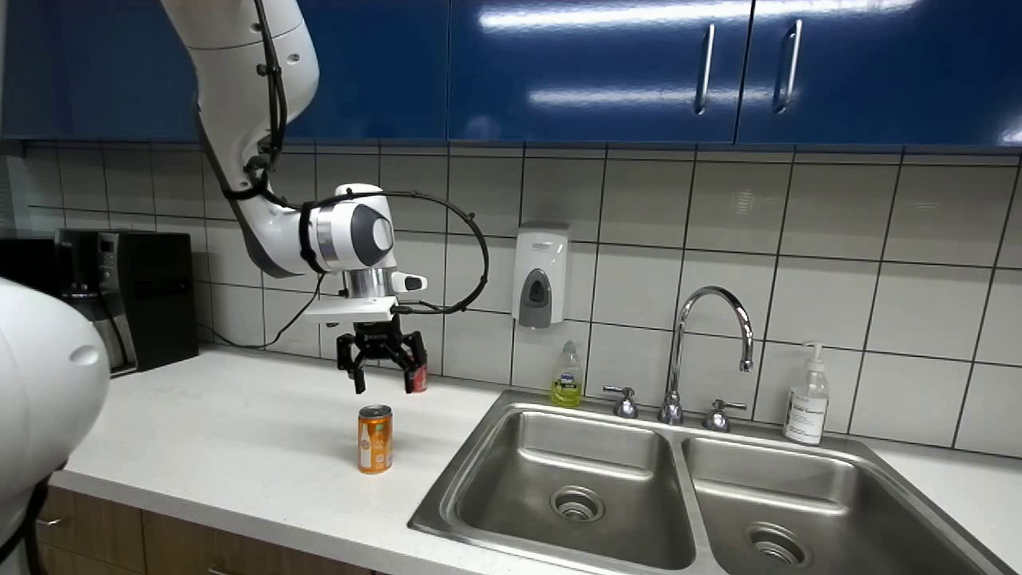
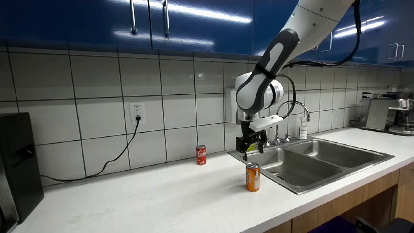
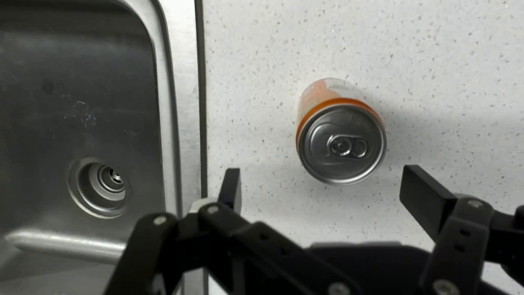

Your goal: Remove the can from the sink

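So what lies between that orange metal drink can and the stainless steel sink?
Just bare, speckled white countertop separates the orange can from the steel sink, as the wrist view shows.

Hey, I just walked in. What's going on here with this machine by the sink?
A robot arm hangs over the counter, its gripper open above an orange drink can. It isn't holding anything. The can stands upright beside the steel sink, not in it, so if the job is to take it out of the sink, that looks done. A red can stands farther back on the counter.
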You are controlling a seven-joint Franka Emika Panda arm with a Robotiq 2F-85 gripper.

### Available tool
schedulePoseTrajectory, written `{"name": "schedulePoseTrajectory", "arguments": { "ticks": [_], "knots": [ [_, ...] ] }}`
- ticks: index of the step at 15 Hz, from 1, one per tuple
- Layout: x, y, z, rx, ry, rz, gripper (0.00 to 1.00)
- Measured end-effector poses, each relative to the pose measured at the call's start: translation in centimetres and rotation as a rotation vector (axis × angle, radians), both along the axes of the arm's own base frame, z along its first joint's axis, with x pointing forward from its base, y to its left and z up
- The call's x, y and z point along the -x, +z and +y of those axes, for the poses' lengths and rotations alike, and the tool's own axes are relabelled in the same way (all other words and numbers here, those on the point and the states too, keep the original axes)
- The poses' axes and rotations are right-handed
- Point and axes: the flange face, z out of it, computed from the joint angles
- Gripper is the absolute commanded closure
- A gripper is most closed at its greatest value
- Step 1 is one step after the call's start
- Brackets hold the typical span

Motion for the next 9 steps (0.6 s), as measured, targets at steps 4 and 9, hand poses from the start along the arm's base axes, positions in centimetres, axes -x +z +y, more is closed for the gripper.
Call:
{"name": "schedulePoseTrajectory", "arguments": {
  "ticks": [4, 9],
  "knots": [
    [1.2, 0.7, -1.3, 0.009, -0.036, 0.049, 0.0],
    [2.7, 1.4, -3.5, 0.011, -0.08, 0.059, 0.0]
  ]
}}
